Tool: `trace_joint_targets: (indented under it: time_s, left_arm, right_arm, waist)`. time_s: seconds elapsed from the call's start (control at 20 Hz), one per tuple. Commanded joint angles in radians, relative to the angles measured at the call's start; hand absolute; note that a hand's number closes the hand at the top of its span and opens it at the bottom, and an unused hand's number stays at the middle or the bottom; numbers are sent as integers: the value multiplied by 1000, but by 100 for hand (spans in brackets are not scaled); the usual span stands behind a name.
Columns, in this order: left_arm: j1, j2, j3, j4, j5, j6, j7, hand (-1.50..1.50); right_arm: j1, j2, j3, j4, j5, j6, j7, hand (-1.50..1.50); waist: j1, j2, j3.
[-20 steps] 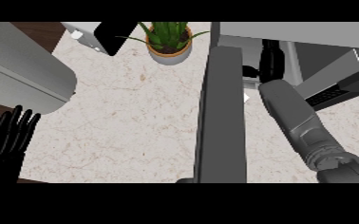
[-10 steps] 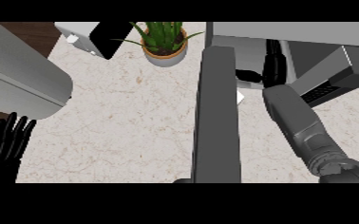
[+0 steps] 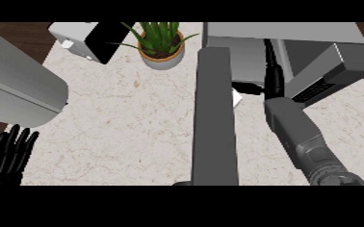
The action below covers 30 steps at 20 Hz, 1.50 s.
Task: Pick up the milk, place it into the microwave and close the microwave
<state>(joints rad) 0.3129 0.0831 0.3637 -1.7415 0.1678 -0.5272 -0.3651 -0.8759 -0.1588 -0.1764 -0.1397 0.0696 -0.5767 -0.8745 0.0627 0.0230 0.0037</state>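
Bench: pale speckled stone top, fills mid and left of view; dark wood strip shows at far upper left.
Microwave: grey box at upper right, cavity open toward the view.
Microwave door: dark grey slab, swung out, seen edge-on, runs from near the box down to the view's lower edge.
Milk: only a small white corner shows, just right of the door edge, beside the right hand; rest hidden. Can't tell if it sits inside the cavity or at its mouth.
Right hand: black, reaching up into the microwave opening, grey forearm trailing to lower right. Thumb juts left toward the white corner. Can't tell whether the fingers grasp the milk or are released.
Left hand: lower left edge, fingers straight and released, pointing up, resting, holds nothing.
Plant: green leaves in orange-rimmed grey pot, upright, top centre, just left of microwave.
Toaster: grey w/ black side, upper left corner of bench.
Grey appliance: big rounded body at left edge, partly cut off.
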Motion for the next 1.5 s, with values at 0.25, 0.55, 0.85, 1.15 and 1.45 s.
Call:
trace_joint_targets:
  time_s: [0.25,0.55,0.85,1.15,1.45]
  left_arm:
    - [62,-51,-104,-5,-96,-46,-47,-150]
    - [126,-50,-153,-97,-10,-135,18,-150]
    - [94,-67,-212,-145,-27,-125,80,-150]
    - [39,-12,-246,-74,-111,-180,49,-150]
    - [-107,-80,-338,-73,-214,-76,138,150]
  right_arm:
    - [125,87,-47,-44,-61,173,-144,-150]
    - [223,132,-17,-88,-68,372,-181,-150]
    - [346,154,20,-226,-90,480,-195,-150]
    - [571,142,114,-467,-71,471,-135,-150]
    - [762,128,134,-764,-169,611,-65,-150]
  waist:
    - [-37,-13,-2]
    - [-57,-25,-3]
    - [-72,-29,-4]
    - [-93,-34,-6]
    - [-100,-31,-6]
